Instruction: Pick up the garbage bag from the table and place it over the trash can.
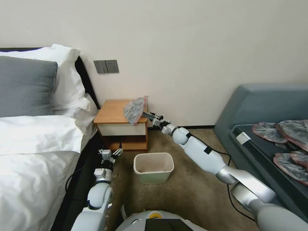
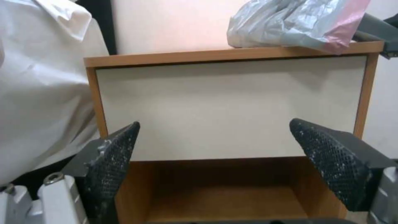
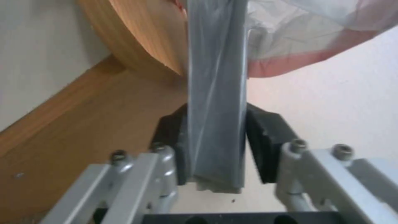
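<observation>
You will find the garbage bag (image 1: 135,110) at the right front corner of the desk (image 1: 112,112), bunched up and partly raised off the wooden top. The right gripper (image 1: 148,115) reaches in from the right side of the desk and is clamped on the bag's near edge. In the right wrist view, a flat grey band of the bag (image 3: 215,102) runs between the two dark pads (image 3: 265,140), which press on it from both sides; the pink rim hangs just beyond, next to the rounded desk edge (image 3: 141,40).

The left gripper (image 1: 110,153) sits low in front of the desk, beside the bed (image 1: 35,154), with its fingers spread apart and holding nothing. Its wrist view shows the white drawer front (image 2: 228,109), the low shelf beneath it and the bag (image 2: 290,25) resting on the top at the corner.

The trash can (image 1: 154,167) stands on the carpet in front of the desk, well apart from the bag.
</observation>
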